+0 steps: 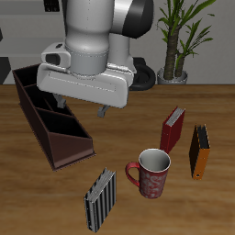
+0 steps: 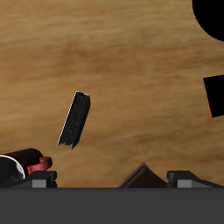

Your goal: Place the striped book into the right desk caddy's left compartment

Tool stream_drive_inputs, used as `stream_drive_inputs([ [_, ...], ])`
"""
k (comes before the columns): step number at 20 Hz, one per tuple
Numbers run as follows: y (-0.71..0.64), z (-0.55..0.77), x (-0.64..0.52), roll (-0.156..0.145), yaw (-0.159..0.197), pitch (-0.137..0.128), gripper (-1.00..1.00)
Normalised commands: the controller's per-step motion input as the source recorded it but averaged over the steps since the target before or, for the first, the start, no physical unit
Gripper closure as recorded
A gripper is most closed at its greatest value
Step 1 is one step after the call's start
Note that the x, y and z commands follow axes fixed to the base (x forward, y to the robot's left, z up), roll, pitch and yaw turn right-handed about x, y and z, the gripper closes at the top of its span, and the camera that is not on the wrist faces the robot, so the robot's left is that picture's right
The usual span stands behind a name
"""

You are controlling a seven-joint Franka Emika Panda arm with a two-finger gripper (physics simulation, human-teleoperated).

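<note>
Wooden tabletop (image 1: pixel 119 128) fills both views, with a potted plant (image 1: pixel 179 41) standing behind its back edge.

Nearest the table's front edge stands the striped book (image 1: pixel 100 199), upright and free of everything, its black-and-grey stripes running vertically. Seen from the wrist it shows as a thin dark slab (image 2: pixel 75 120) on bare wood, lying at a slant across the grain. Nothing touches it.

Just beside it, a little farther back, sits a mug (image 1: pixel 151 173) with a red patterned wall and pale inside, its handle turned toward the striped book; the two are near but apart. In the wrist view the mug's red handle (image 2: pixel 37 164) peeks past the gripper body.

Beyond the mug a red book (image 1: pixel 172 130) stands upright, and near it, toward the table's side, an orange-and-black book (image 1: pixel 199 151) stands upright too.

On the other side of the table lies the caddy (image 1: pixel 50 119), a long dark brown box with open top and inner partitions, running from the back toward the front; its near end is well apart from the striped book. Its compartments look unfilled.

The gripper (image 1: pixel 101 112) hangs over the table's middle beside the caddy, above and behind the striped book, holding nothing. Its fingers are wide apart.
</note>
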Motion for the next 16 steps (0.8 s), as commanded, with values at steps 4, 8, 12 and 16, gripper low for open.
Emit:
stream_drive_inputs([
  [4,0.28,-0.29,0.2,0.009,-0.009,0.002,-1.0],
  [8,0.27,-0.29,0.12,-0.006,-0.072,-0.009,-1.0],
  [12,0.24,-0.27,0.09,0.008,-0.003,-0.043,-1.0],
  [16,0.14,-0.28,0.1,0.036,-0.008,-0.003,-1.0],
])
